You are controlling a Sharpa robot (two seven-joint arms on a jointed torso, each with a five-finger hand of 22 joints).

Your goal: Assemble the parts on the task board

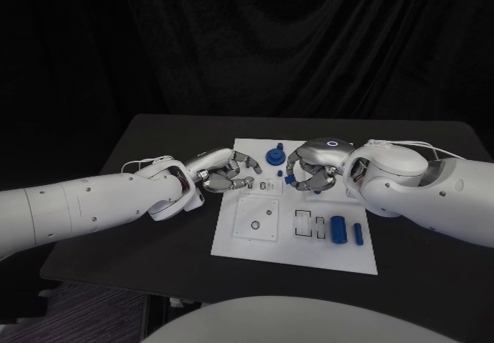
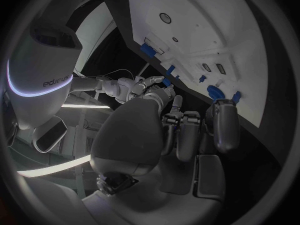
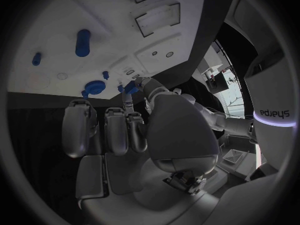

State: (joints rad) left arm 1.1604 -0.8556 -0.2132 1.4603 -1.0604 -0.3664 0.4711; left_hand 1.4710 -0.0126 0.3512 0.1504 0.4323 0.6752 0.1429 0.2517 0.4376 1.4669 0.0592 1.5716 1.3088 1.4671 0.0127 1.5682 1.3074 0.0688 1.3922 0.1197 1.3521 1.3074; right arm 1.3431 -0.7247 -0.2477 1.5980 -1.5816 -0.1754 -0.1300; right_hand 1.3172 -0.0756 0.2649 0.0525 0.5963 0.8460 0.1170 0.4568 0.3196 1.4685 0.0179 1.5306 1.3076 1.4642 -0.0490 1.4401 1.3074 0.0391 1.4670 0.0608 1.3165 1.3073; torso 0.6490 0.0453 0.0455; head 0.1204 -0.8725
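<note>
The task board (image 1: 298, 250) sits mid-tabletop (image 1: 154, 143). At the board's far edge there's a round knob part (image 1: 275, 155), with the left hand (image 1: 225, 171) just left of it and the right hand (image 1: 312, 171) just right. Near the board's right edge, a big cylinder (image 1: 339, 229) lies beside a thinner peg (image 1: 358, 234), the peg further right.

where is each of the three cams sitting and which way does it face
Head view: on the robot's head, looking down at the task board; both arms, left hand, right hand.
Left wrist view: behind the left hand, facing the board.
Right wrist view: behind the right hand, facing the board.
Shared: all show the blue round part.
</note>
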